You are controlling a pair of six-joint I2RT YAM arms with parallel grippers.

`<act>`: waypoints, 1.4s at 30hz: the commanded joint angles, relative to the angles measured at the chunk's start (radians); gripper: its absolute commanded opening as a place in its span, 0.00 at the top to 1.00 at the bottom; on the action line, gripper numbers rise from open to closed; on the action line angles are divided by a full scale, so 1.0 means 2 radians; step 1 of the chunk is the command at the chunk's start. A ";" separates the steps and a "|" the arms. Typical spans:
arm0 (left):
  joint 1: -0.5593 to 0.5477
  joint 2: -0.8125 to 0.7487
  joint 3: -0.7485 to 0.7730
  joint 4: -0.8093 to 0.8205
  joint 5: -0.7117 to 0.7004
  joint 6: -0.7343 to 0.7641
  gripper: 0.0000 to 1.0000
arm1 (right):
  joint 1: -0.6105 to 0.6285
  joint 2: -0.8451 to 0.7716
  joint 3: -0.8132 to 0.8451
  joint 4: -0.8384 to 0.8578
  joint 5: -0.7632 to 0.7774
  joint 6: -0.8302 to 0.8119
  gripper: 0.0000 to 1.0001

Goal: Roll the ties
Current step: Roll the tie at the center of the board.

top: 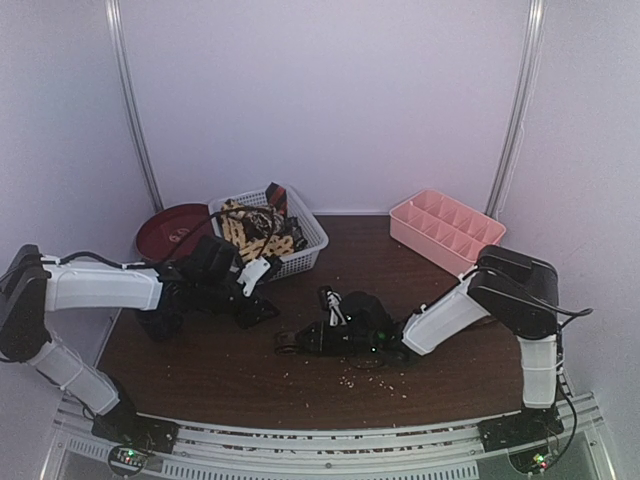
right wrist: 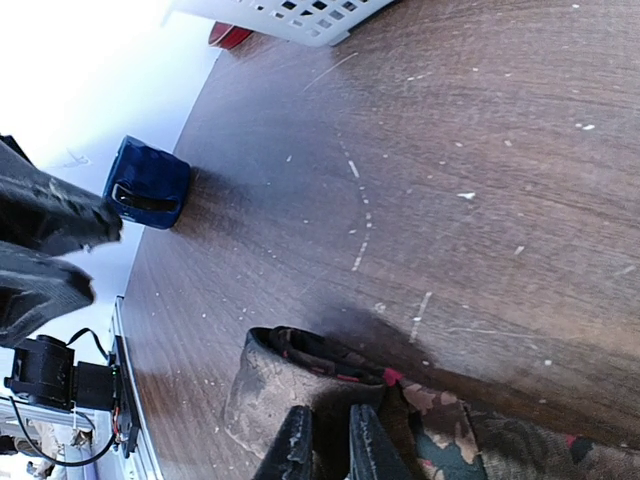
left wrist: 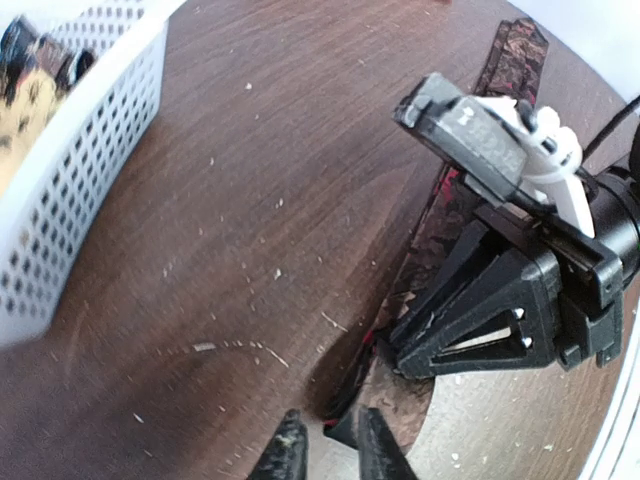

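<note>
A dark red floral tie [right wrist: 270, 385] lies on the brown table, its near end folded over. My right gripper [right wrist: 328, 455] is shut on that fold and holds it low at the table. In the top view this gripper [top: 308, 340] is at mid-table with the tie's end [top: 286, 342] just left of it. The tie [left wrist: 515, 60] runs away under the right gripper in the left wrist view. My left gripper [left wrist: 330, 455] hovers narrowly open just beside the fold, holding nothing; it also shows in the top view [top: 262, 303]. More ties [top: 255, 230], tan-patterned and dark, fill the basket.
The white lattice basket [top: 310, 238] stands at the back left, also in the left wrist view [left wrist: 90, 150]. A dark red plate [top: 170, 230] lies left of it. A pink divided tray [top: 445, 228] sits at the back right. A small blue mug [right wrist: 148, 182] stands on the table's left side.
</note>
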 commanded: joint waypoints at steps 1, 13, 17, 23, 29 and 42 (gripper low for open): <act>0.000 -0.027 -0.060 0.071 -0.005 -0.124 0.83 | 0.009 0.011 0.015 0.000 -0.004 0.006 0.85; -0.031 0.026 -0.113 0.175 0.005 -0.180 0.95 | 0.009 0.006 0.014 -0.027 0.020 -0.015 0.86; -0.039 0.044 -0.106 0.187 0.005 -0.184 0.95 | 0.008 0.006 0.023 -0.041 0.021 -0.025 0.86; -0.043 0.062 -0.108 0.196 -0.003 -0.185 0.95 | 0.007 0.009 0.036 -0.057 0.020 -0.038 0.85; -0.045 0.079 -0.116 0.203 -0.006 -0.188 0.94 | 0.003 0.005 0.041 -0.076 0.027 -0.046 0.85; -0.045 0.096 -0.113 0.198 -0.012 -0.188 0.92 | 0.012 -0.037 0.057 -0.145 0.062 -0.047 0.78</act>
